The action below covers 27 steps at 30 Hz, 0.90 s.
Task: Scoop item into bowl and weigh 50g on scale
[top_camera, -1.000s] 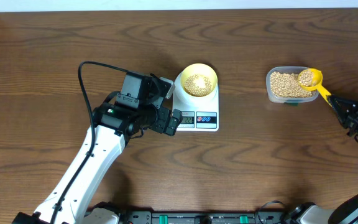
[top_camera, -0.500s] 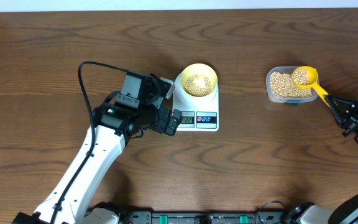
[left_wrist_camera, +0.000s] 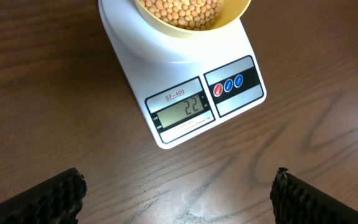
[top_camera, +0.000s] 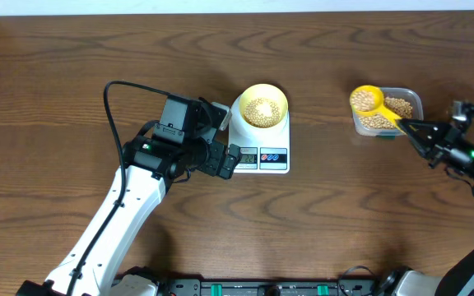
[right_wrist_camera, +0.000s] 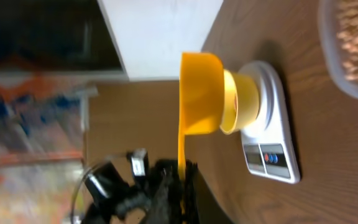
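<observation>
The white scale (top_camera: 262, 152) carries the pale-yellow bowl (top_camera: 262, 106), partly filled with beans (top_camera: 261, 108). In the left wrist view the scale (left_wrist_camera: 185, 93) shows 22 on its display, with the bowl (left_wrist_camera: 232, 17) at the top edge. My left gripper (top_camera: 225, 138) sits at the scale's left side, open and empty, and its fingertips (left_wrist_camera: 48, 199) stand far apart over bare wood. My right gripper (top_camera: 422, 136) is shut on the handle of a yellow scoop (top_camera: 367, 99). The scoop is full of beans and hangs over the left end of the clear tub (top_camera: 410, 97). In the right wrist view the scoop (right_wrist_camera: 201, 93) lines up with the bowl (right_wrist_camera: 244, 102).
The clear tub holds more beans (top_camera: 397, 107) and stands right of the scale, with a strip of bare wood between them. A black cable (top_camera: 109, 115) loops off the left arm. The white wall runs along the table's far edge.
My right gripper has carried the loaded scoop leftward, from the tub's right part to its left end. The left arm and the scale have not moved.
</observation>
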Available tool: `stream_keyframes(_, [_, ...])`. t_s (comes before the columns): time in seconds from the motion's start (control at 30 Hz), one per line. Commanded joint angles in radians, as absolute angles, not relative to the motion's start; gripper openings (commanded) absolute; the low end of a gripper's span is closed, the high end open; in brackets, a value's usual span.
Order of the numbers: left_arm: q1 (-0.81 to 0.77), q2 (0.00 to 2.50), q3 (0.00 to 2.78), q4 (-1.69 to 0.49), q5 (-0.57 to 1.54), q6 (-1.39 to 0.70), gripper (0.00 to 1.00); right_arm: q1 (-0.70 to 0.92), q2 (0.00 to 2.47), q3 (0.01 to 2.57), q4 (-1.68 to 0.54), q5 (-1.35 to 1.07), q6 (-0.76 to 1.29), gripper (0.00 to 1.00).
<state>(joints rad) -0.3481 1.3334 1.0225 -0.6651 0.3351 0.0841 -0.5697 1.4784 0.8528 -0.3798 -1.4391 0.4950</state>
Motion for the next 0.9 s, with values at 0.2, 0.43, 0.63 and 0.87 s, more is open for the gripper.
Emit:
stream_keyframes(0.2, [-0.348,1.341,1.028,-0.664,0.339,0.101,0.97,-0.370,1.485,0.854,-0.061,-1.275,0.963,0.01])
stream_keyframes(0.43, [-0.348,1.341,1.028,-0.664,0.339,0.101,0.97,-0.179,1.485,0.854,0.273,-1.184,1.264,0.01])
stream_keyframes(0.63, [-0.348,1.341,1.029,-0.664,0.339,0.101,0.97,-0.067,1.485,0.854,0.296,-1.100,1.226,0.01])
stream_keyframes(0.87, [-0.348,1.341,1.028,-0.664,0.339,0.101,0.97,0.005,1.485,0.854,0.296,-1.011,1.153,0.01])
